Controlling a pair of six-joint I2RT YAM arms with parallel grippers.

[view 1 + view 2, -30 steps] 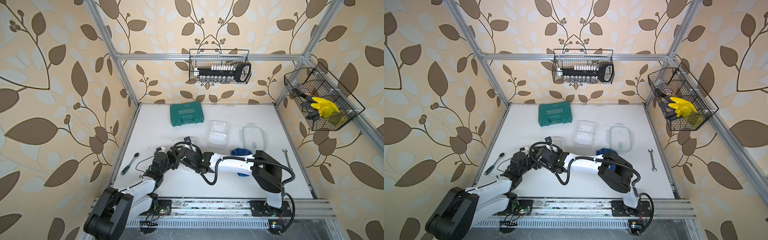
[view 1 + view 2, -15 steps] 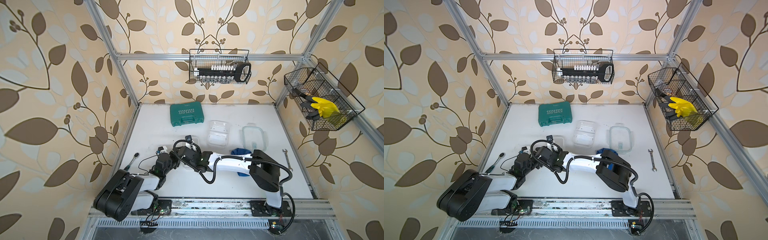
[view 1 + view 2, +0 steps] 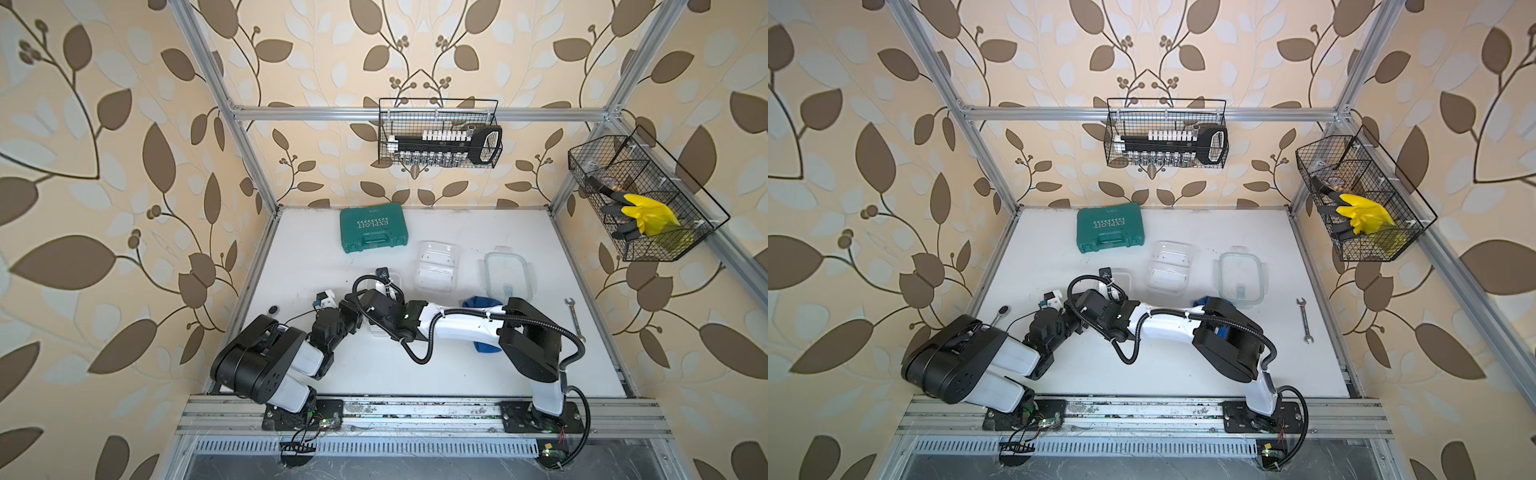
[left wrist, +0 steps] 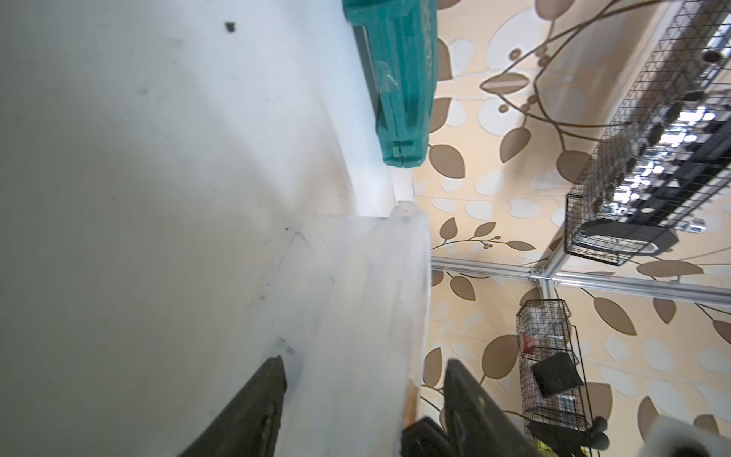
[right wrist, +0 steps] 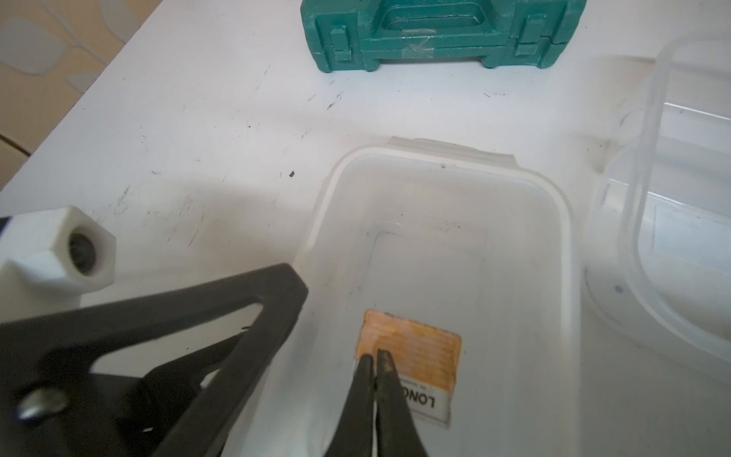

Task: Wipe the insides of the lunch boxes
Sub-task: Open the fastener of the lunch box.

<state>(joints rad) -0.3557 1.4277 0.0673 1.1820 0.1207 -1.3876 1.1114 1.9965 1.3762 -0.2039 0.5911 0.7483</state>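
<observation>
- Lunch box (image 5: pixel 435 152), lid off, sits directly under the right gripper (image 5: pixel 375 354), whose jaws are pressed together on nothing visible, above the orange sticker (image 5: pixel 411 344) on its floor.
- Left gripper (image 4: pixel 364 366) stands at its 8 o'clock, jaws apart astride the wall.
- Its long axis runs 12 to 6 in a top view; the blue cloth (image 3: pixel 478 302) lies at 3 o'clock, nearer the right arm.

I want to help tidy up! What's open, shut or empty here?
Teal hard plastic tool case: closed.
Near clear rectangular plastic lunch box: open, label on its bottom.
Middle clear plastic lunch box: open.
Green-rimmed clear lid: lying flat.
Blue cloth: not held.
Left gripper: jaws open.
Right gripper: jaws shut inside near box.
</observation>
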